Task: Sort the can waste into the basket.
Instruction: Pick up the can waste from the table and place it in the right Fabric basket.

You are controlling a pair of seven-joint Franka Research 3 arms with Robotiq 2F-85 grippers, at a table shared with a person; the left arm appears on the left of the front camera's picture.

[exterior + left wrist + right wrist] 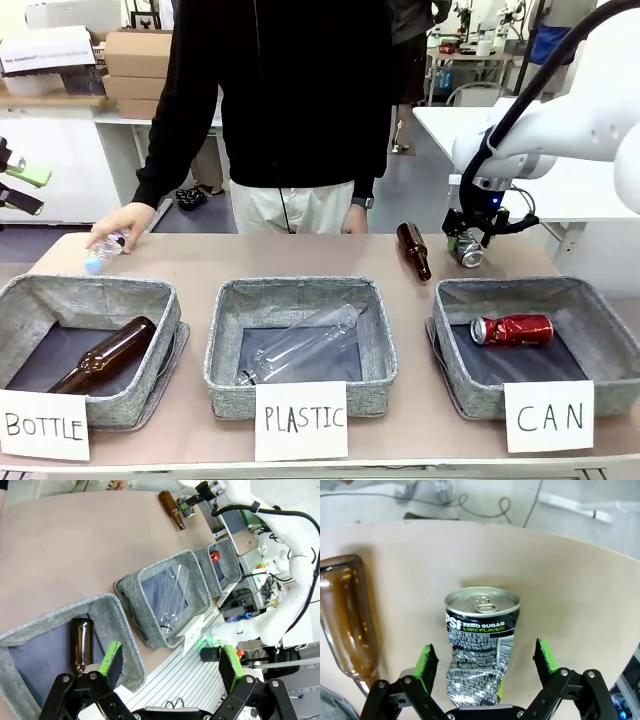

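Observation:
A dented silver and dark can [480,645] rests on the table between the green pads of my right gripper [485,655], with a gap on each side; the jaws stand open. From the front, that gripper [466,240] hangs over the can [468,252] at the far right of the table, behind the grey basket [480,395] signed "CAN". A shiny red can [512,329] lies inside that basket. My left gripper [170,652] is open and holds nothing, up at the far left [25,188] above the "BOTTLE" basket.
A brown glass bottle [414,250] lies just left of the can. The "PLASTIC" basket [300,395] holds a clear bottle, and the "BOTTLE" basket [120,400] a brown one. A person's hand [125,220] rests on a clear plastic bottle [105,245] at the far left.

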